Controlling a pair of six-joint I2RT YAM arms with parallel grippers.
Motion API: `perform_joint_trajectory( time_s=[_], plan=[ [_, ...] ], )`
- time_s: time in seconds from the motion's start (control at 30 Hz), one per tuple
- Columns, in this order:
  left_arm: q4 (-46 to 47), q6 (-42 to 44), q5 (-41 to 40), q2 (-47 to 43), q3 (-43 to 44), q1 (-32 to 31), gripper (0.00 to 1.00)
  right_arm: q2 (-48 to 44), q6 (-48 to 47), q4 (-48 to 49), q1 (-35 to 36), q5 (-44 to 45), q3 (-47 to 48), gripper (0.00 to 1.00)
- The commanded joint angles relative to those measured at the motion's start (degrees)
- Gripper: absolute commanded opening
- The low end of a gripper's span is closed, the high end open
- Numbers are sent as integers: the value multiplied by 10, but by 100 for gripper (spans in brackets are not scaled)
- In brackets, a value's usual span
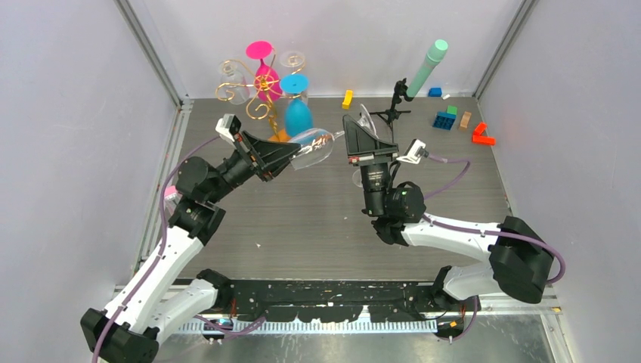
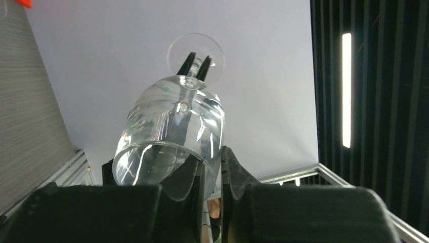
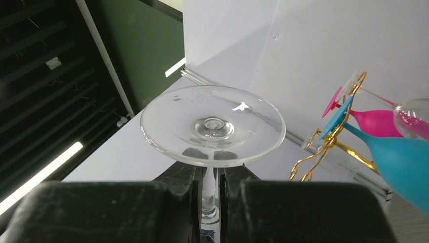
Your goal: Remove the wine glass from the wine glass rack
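Observation:
A clear wine glass lies sideways in the air between my two grippers, away from the gold wire rack with its orange base. My left gripper is shut on the bowl's rim, one finger inside and one outside the bowl; it also shows in the left wrist view. My right gripper is shut on the stem just under the foot, as its wrist view shows. A pink glass and a blue glass hang on the rack.
Two more clear glasses hang on the rack. A black tripod stand holds a mint cylinder at the back. A yellow block, blue and green blocks and an orange block lie back right.

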Motion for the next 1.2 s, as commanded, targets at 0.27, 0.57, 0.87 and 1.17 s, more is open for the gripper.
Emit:
perform_joint_trajectory(
  time_s=[0.27,0.57,0.87,1.17],
  plan=[
    [66,58,-15,-11,52,-3,0,-29,15,5,7,-32,-15,22],
    [7,139,-2,25,158,-3,0,-110,17,-97,7,-61,-36,58],
    [-187,302,15,85,288,-20,0,-359,-61,-444,7,-98,-73,65],
    [-369,493,-70,200,430,-147,0,-548,-142,-1024,7,67,72,58]
  ],
)
